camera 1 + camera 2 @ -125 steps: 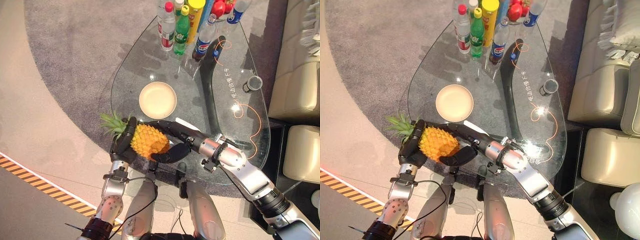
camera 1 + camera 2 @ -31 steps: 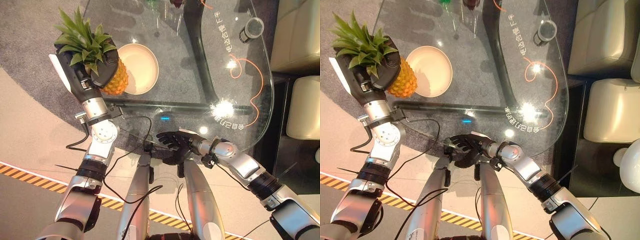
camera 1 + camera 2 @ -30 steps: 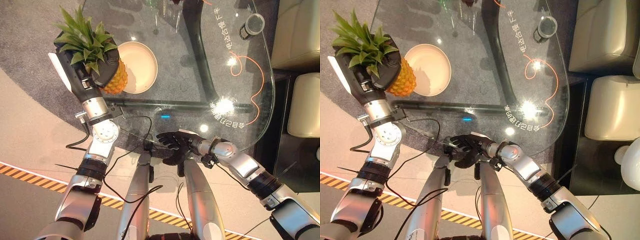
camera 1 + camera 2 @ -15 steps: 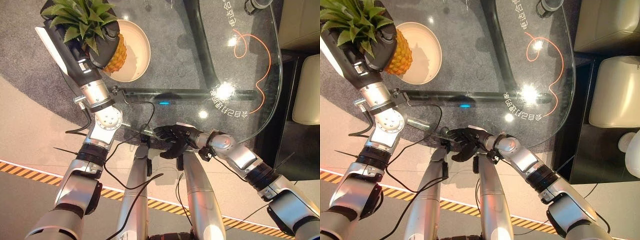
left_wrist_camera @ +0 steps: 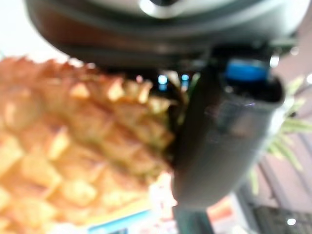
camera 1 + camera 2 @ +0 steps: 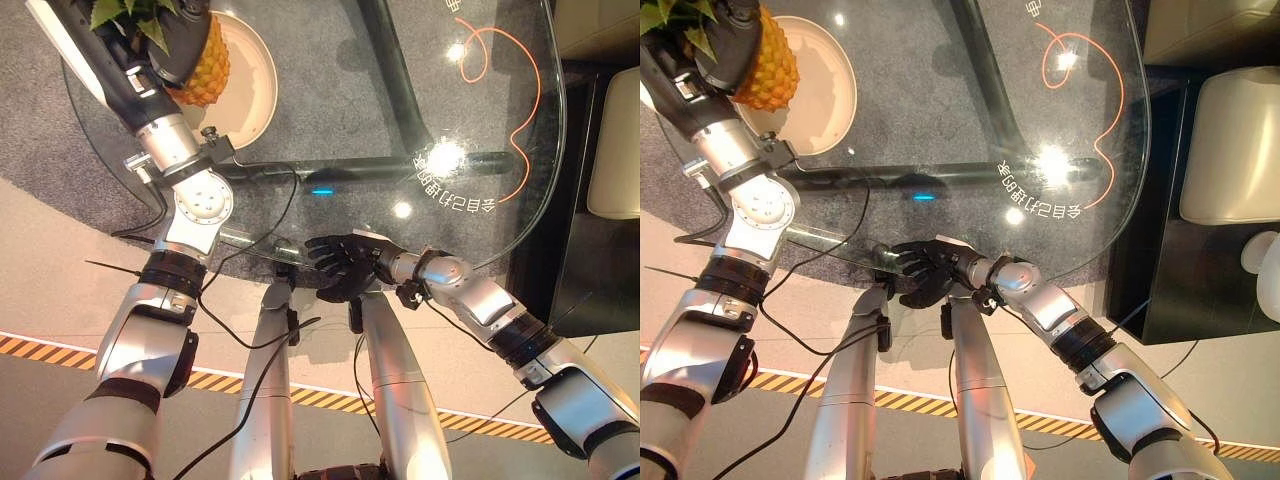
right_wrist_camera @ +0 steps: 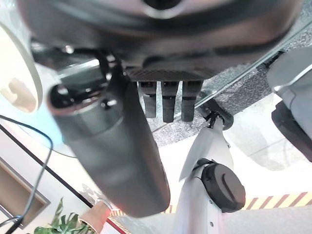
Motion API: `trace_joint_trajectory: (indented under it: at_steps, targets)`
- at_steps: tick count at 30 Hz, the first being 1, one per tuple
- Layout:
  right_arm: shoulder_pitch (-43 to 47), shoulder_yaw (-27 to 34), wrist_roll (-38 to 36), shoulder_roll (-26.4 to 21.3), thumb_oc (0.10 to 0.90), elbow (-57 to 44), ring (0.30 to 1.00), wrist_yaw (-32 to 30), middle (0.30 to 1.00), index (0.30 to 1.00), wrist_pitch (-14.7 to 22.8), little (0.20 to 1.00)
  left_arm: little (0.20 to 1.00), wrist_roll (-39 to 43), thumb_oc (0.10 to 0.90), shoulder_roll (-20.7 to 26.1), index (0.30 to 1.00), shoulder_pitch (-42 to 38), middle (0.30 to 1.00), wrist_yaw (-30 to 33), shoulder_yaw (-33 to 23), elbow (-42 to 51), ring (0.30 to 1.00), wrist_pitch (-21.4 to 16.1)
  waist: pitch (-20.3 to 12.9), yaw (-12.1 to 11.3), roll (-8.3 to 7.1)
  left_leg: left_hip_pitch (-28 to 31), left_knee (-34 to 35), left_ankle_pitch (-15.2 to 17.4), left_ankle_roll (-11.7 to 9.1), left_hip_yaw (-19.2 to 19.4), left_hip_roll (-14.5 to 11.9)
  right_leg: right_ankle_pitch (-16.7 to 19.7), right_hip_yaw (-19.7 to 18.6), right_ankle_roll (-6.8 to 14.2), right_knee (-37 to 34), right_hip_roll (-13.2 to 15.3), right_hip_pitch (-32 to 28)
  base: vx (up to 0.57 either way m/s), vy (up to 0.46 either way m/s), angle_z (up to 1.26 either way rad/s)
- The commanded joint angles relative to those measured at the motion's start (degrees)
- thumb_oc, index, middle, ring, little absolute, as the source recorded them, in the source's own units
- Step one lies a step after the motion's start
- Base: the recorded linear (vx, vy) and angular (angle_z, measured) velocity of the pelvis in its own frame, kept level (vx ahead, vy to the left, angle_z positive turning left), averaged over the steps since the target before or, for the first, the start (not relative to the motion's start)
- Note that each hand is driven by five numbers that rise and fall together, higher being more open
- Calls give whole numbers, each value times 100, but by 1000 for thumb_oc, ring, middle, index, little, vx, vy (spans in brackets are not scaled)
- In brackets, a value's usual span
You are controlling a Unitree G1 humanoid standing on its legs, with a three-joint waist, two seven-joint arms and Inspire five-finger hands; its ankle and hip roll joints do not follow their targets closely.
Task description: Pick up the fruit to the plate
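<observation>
Upper left of the head views: left hand (image 6: 165, 55) is gripping the pineapple (image 6: 197, 62), fingers wrapped around its upper body just under the leaves, holding it upright over the near-left rim of the cream plate (image 6: 250, 78). Whether it is touching the plate, can't tell. Plate is sitting on the glass table (image 6: 500, 150). Lower centre: right hand (image 6: 345, 270) is hanging at the table's near edge, fingers loosely spread, holding nothing.

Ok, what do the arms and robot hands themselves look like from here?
Both arms are silver-grey metal segments with black bands at the joints. The left robot hand and right robot hand are dark, with fingers and a thumb. A white panel runs along the left wrist. Thin black cables trail from both forearms.
</observation>
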State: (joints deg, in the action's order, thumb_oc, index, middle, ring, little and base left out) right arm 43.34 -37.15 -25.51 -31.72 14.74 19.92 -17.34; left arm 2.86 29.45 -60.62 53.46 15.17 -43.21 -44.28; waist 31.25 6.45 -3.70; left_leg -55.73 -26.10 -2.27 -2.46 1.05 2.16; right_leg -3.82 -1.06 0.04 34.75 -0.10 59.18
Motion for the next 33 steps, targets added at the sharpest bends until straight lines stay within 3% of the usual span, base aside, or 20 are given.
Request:
trace_joint_trajectory:
  at_steps: [1, 19, 33]
  targets:
    - [-295, -152, -321, -35, 800, -309, 900, -60, 900, 900, 146, 900, 200, -39, 100, 361, 300, -687, 300, 153, -53, 276, 300, -685, -145, 24, -100, -220, -766, 621, -73, -30, 273, 438, -42, 247, -542, -117, 7, 2, 24, -4]
    - [-151, -283, -542, -49, 800, -304, 900, -250, 900, 900, 347, 900, 200, 1114, 100, 341, 300, -918, 300, -476, 160, -638, 300, -382, -145, 149, -182, -571, -858, 688, -87, -3, 276, 527, -87, 278, -593, -131, 323, -2, 17, -3]
    - [-127, -377, -669, -55, 800, -172, 900, -307, 900, 900, 518, 900, 200, 1151, 100, 448, 300, -978, 300, -608, 205, -1179, 300, -203, -145, 153, -213, -617, -873, 666, -122, -38, 275, 563, -66, 279, -589, -111, 369, 0, 0, 0]
